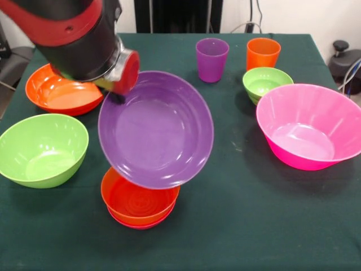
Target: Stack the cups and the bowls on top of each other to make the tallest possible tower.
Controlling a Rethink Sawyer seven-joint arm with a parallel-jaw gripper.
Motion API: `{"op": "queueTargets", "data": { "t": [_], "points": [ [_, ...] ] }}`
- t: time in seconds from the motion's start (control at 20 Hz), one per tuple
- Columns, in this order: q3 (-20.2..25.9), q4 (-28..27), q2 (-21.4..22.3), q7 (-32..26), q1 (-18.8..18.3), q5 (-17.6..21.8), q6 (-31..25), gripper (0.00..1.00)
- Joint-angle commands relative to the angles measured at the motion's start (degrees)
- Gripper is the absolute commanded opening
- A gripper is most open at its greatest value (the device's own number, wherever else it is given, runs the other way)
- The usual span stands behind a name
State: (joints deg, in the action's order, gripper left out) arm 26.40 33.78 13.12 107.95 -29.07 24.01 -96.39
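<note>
front view is showing the arm (67,34) coming in from top left, w/ the tool (115,93) pinching the purple bowl (156,129) by its upper-left rim. fingers are mostly hidden behind the wrist and rim, but the bowl is hanging off the tabletop (237,226) so i'm reading the tool as closed on it.

key relation: the purple bowl is tilting steeply, its open face turning toward the camera, low edge hanging just above the tower (138,203), which is the small orange bowl (135,200) sitting nested in the red-magenta bowl (135,223). can't tell if the low edge is touching the orange rim or just overlapping it in view. tower is lying below and toward the camera from the tool, slightly right of it. so the bowl centre is looking roughly over the tower, but it's needing to level out before release, otherwise it's likely sliding off sideways. purple bowl is much wider than the stack, so balance is looking touchy.

rest is sitting apart: lime bowl (42,149) at left, big orange bowl (62,90) partly behind the arm, pink bowl (310,127) at right, small green bowl (267,83), purple cup (212,59) and orange cup (263,53) near the far edge. yellow cup isn't showing.
</note>
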Motion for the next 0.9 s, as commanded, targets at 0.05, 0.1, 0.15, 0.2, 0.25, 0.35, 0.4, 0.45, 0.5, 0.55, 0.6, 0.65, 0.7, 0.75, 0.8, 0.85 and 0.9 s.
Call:
{"op": "queueTargets", "data": {
  "t": [0.05, 0.1, 0.15, 0.2, 0.25, 0.35, 0.4, 0.45, 0.5, 0.55, 0.6, 0.65, 0.7, 0.75, 0.8, 0.85, 0.9],
  "points": [
    [5.0, -7.6, -4.4, -22.3, 0.6, 5.7, -6.6, 0.0],
    [5.2, -8.2, -4.8, -22.5, 0.6, 6.0, -7.0, 0.0],
    [5.4, -8.9, -5.1, -22.8, 0.6, 6.3, -7.3, 0.0],
    [5.6, -9.7, -5.4, -23.1, 0.6, 6.7, -7.8, 0.0],
    [6.1, -11.0, -6.0, -23.5, 0.6, 7.3, -8.3, 0.0],
    [6.9, -12.8, -7.1, -24.2, 0.6, 8.2, -8.7, 0.0],
    [7.3, -13.4, -7.6, -24.4, 0.6, 8.7, -8.6, 0.0],
    [7.6, -13.8, -8.1, -24.7, 0.5, 9.0, -8.3, 0.0],
    [8.0, -14.4, -8.8, -24.9, 0.4, 9.4, -8.0, 0.0],
    [8.5, -14.9, -9.4, -25.1, 0.3, 9.8, -7.5, 0.0],
    [8.4, -14.4, -9.8, -25.0, 0.1, 9.5, -6.5, 0.0],
    [7.3, -12.4, -9.3, -24.3, -0.1, 8.2, -4.8, 0.0],
    [7.3, -12.6, -9.6, -24.4, -0.1, 8.2, -4.4, 0.0],
    [7.4, -12.7, -10.0, -24.5, -0.2, 8.3, -4.0, 0.0],
    [6.0, -9.8, -8.9, -23.4, -0.2, 6.6, -2.2, 0.0],
    [5.8, -9.6, -9.0, -23.4, -0.3, 6.4, -1.9, 0.0],
    [4.0, -4.4, -6.6, -21.7, -0.4, 4.0, 0.7, 0.0]
  ]
}}
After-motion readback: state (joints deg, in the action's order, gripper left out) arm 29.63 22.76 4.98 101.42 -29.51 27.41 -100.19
